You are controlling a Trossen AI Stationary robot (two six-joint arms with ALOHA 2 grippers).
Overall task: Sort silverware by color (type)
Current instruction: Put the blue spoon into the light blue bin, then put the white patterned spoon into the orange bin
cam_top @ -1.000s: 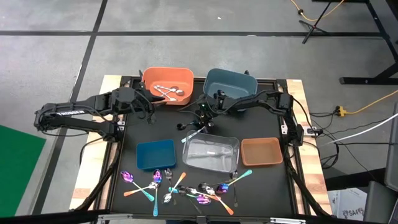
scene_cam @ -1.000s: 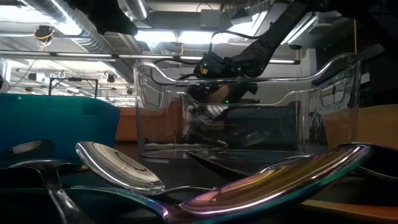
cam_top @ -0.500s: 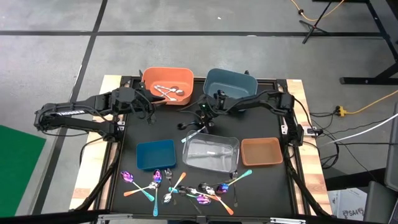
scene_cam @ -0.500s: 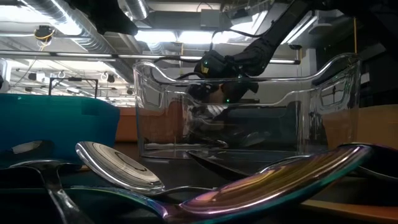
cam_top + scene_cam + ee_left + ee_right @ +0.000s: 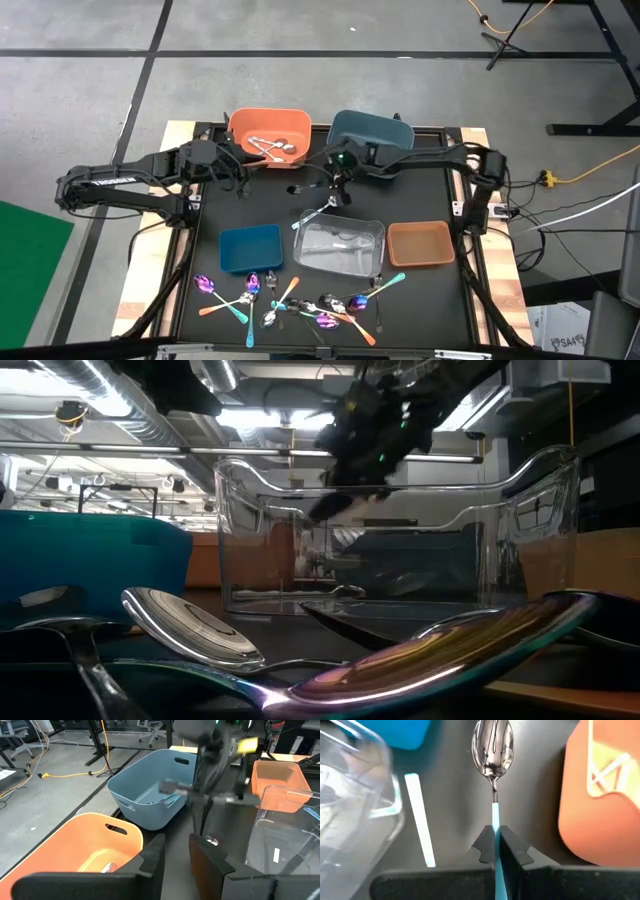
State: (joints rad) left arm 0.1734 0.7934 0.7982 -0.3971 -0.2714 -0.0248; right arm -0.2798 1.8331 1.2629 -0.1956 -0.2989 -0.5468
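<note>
the right gripper point(image 5: 494, 842) is above the black table point(image 5: 400, 205), just in front of the blue-grey bin point(image 5: 385, 135) and beside the orange bin point(image 5: 270, 130). its fingers are pinched tight on the teal handle of a spoon point(image 5: 493, 750), whose silver bowl points away from the wrist. a second teal-handled utensil point(image 5: 315, 216) lies at the far rim of the clear bin point(image 5: 340, 250). the left gripper point(image 5: 175, 857) waits at the orange bin's left edge, fingers slightly apart and holding nothing. the remaining silverware point(image 5: 300, 300) is scattered along the near edge, in front of the small blue tray point(image 5: 250, 248) and brown tray point(image 5: 420, 243).
</note>
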